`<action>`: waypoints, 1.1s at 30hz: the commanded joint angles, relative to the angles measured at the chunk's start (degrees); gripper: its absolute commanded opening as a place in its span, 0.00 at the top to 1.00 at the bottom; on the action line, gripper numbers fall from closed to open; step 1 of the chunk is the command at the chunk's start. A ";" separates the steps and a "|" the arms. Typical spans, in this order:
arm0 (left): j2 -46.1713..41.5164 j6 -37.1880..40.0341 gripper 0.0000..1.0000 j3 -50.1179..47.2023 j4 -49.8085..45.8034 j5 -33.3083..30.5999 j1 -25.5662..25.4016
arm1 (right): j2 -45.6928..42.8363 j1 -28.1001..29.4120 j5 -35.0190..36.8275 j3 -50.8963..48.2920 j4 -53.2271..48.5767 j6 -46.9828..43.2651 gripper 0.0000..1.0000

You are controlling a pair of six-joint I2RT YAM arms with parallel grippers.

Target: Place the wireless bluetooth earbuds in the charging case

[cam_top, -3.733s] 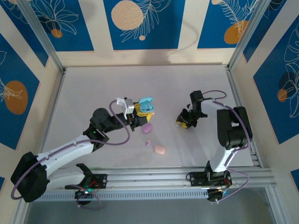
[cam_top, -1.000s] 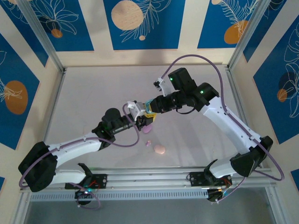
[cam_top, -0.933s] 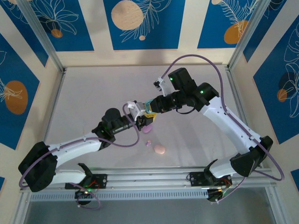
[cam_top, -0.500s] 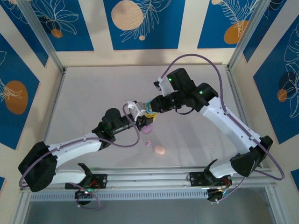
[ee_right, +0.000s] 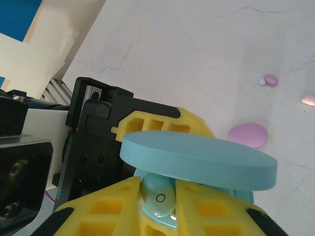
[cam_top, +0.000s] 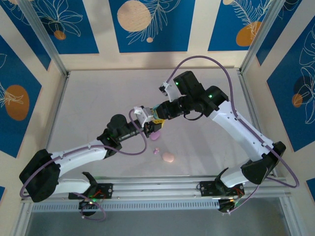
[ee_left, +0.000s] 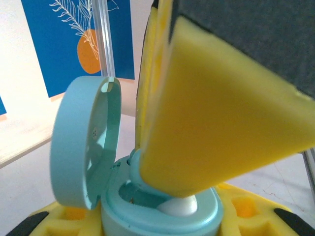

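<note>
Hovering over pale table (cam_top: 98,98), blue-panelled walls (cam_top: 147,24) around: left fingers (ee_right: 152,122) gripping case (ee_right: 197,160), right fingers (ee_right: 216,206) nipping earbud (ee_right: 157,196).

Earbud (ee_right: 158,196) in case (ee_right: 197,160); second case (ee_right: 247,134) on table (ee_right: 197,49)

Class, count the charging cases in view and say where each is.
3. The light blue case, open, sits in the left gripper; the purple case lies on the table beside it; the pink case, nearer the table's front edge. More may be hidden.
</note>
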 commanded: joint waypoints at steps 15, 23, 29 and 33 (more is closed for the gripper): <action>-0.94 0.27 0.72 1.46 3.33 -0.77 -0.46 | -0.88 0.58 -3.72 2.37 -2.31 -0.62 0.68; -1.19 0.29 0.72 1.24 3.50 -0.59 -0.49 | -5.01 -1.12 -5.03 0.96 0.98 0.76 0.66; -1.68 0.67 0.73 0.96 3.51 -0.14 -0.55 | -8.65 -3.61 -7.67 -1.48 5.04 1.81 0.64; -2.19 0.73 0.74 0.84 3.36 1.45 -0.55 | -11.86 -5.76 -6.35 -5.53 10.95 4.66 0.63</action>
